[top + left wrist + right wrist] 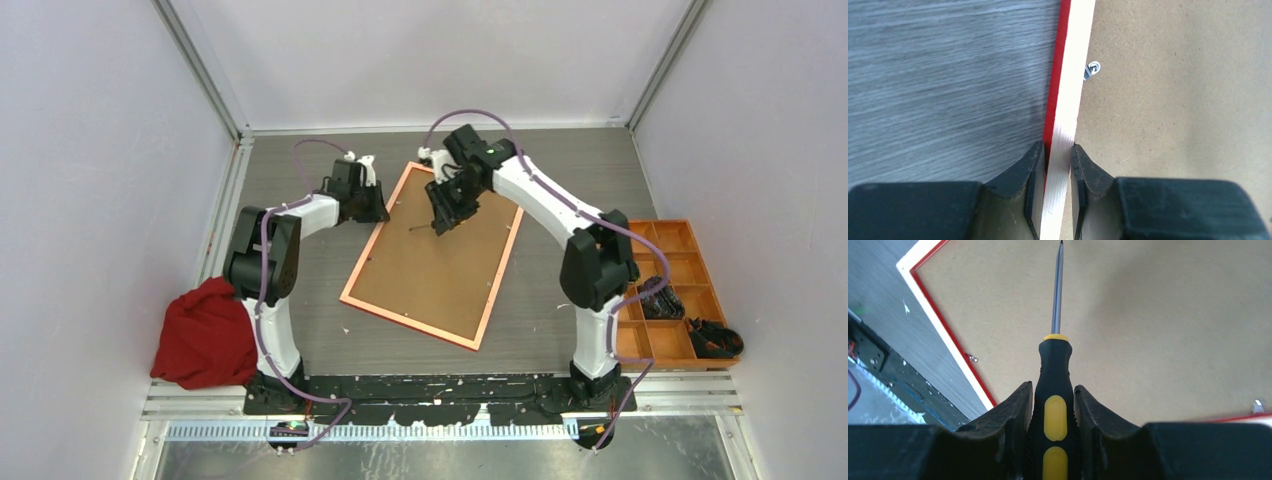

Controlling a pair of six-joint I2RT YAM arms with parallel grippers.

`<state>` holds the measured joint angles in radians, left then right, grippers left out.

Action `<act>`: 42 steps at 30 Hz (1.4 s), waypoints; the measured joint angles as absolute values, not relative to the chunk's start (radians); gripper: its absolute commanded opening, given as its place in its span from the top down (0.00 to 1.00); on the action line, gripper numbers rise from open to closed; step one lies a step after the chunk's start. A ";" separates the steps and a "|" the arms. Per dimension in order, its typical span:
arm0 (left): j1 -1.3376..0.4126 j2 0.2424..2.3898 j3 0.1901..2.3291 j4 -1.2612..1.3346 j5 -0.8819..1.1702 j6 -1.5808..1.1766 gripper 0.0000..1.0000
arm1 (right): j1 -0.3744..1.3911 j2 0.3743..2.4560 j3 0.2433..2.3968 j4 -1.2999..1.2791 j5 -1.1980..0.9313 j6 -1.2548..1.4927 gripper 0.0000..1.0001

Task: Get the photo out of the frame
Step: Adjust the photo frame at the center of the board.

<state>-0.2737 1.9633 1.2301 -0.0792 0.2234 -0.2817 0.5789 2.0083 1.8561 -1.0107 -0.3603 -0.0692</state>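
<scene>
The frame (408,323) lies face down on the table, tilted, with its brown backing board (435,265) facing up. The photo is hidden beneath that board. My left gripper (1058,150) is shut on the frame's left rail (1070,75), one finger on the red outer side and one on the board side. A small metal tab (1091,70) sits on the board just ahead. My right gripper (1054,390) is shut on a black-and-yellow screwdriver (1055,365). Its shaft points out over the board (1158,330), near the frame's far end (465,188).
A red cloth (205,335) is bunched at the near left by the left arm's base. An orange compartment tray (690,262) with black parts stands at the right. More metal tabs (973,358) sit along the frame's inner edge. White walls close in the table.
</scene>
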 measured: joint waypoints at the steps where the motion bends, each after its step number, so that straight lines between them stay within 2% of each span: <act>1: -0.268 1.963 1.229 -0.079 0.229 -0.308 1.00 | 0.565 1.975 1.818 -0.985 -0.348 -0.047 0.99; 10: -0.209 1.963 1.213 -0.084 0.254 -0.497 1.00 | 0.364 1.830 1.722 -0.820 -0.255 0.087 0.99; 16: -0.179 1.955 1.194 -0.080 0.247 -0.640 1.00 | 0.345 1.783 1.615 -0.778 -0.142 0.107 1.00; 27: -0.203 1.967 1.180 -0.059 0.308 -0.820 1.00 | 0.282 1.697 1.554 -0.741 -0.130 0.140 0.99; 32: -0.271 1.967 1.179 -0.075 0.329 -0.852 0.82 | 0.254 1.652 1.553 -0.725 -0.150 0.143 0.99; 42: -0.303 1.963 1.202 -0.141 0.311 -0.804 0.62 | 0.247 1.626 1.505 -0.705 -0.200 0.142 0.99</act>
<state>-0.3031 1.9625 1.2022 -0.1406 0.3111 -0.8043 0.2466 1.6264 1.5055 -0.7048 -0.2005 0.1425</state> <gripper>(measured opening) 0.326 0.391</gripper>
